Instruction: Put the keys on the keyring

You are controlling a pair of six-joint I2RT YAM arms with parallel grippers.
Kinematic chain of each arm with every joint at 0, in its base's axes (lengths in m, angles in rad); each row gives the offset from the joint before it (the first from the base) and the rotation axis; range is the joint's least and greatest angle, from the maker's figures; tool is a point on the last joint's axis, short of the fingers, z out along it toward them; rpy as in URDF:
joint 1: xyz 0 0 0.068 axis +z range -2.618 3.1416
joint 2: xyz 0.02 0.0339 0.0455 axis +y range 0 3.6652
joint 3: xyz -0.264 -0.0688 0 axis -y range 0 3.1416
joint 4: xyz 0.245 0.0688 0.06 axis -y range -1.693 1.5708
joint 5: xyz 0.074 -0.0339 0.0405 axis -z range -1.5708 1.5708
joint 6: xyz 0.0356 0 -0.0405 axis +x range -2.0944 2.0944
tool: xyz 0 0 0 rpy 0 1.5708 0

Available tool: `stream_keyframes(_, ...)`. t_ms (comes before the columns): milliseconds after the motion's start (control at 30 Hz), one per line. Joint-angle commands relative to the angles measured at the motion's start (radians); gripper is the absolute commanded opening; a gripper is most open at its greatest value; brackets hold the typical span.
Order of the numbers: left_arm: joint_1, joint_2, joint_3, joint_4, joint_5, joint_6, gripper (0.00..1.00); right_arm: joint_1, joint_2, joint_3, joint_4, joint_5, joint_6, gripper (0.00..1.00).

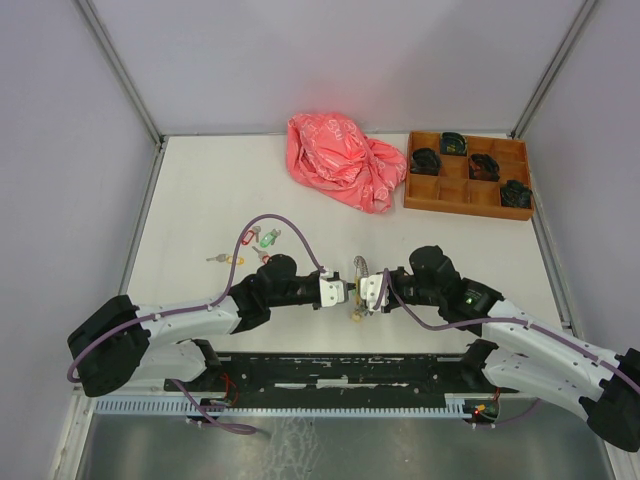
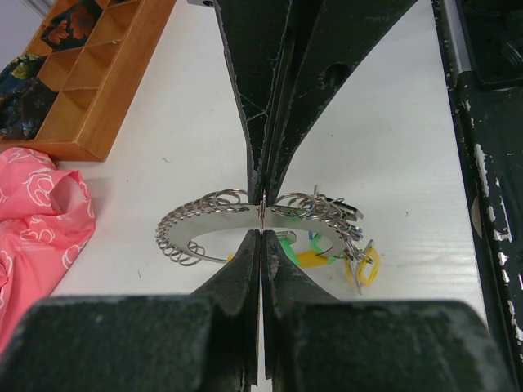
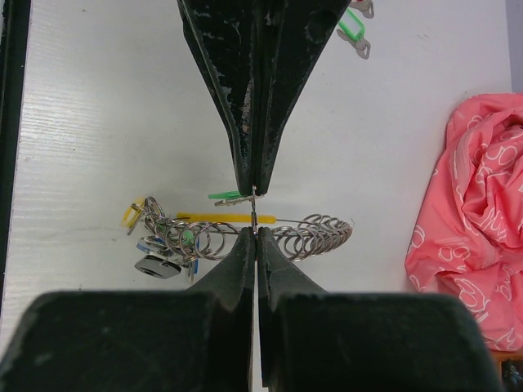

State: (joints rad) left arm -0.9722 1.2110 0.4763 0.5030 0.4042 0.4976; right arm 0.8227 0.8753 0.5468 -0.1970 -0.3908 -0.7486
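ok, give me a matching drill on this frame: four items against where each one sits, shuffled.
Things:
1 keyring
2 pink bag
3 wooden tray
4 loose keys

Places:
A far right corner of the table
B pinched by both the left gripper and the right gripper
C left half of the table, just beyond the left arm
D far middle of the table, next to the tray

Pairs: 1-B, 2-D, 3-A, 4-C

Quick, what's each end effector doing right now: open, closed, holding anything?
Left end effector: closed on the keyring.
Right end effector: closed on the keyring too.
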Motion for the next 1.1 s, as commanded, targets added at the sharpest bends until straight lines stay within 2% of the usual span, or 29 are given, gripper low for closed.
stream_keyframes(0,-0.005,-0.011,0.014,0.046,0.043,-0.034,0.03,0.001,-0.009,0.019,0.061,-0.025,-0.004,0.01)
stream_keyframes(333,-0.004,0.013,0.017,0.082,0.091,-0.063,0.03,0.001,0.001,0.020,0.072,-0.058,0.004,0.01)
stream_keyframes(1067,-0.006,0.050,0.012,0.104,0.103,-0.095,0.03,0.001,-0.036,-0.005,0.153,-0.077,0.048,0.01)
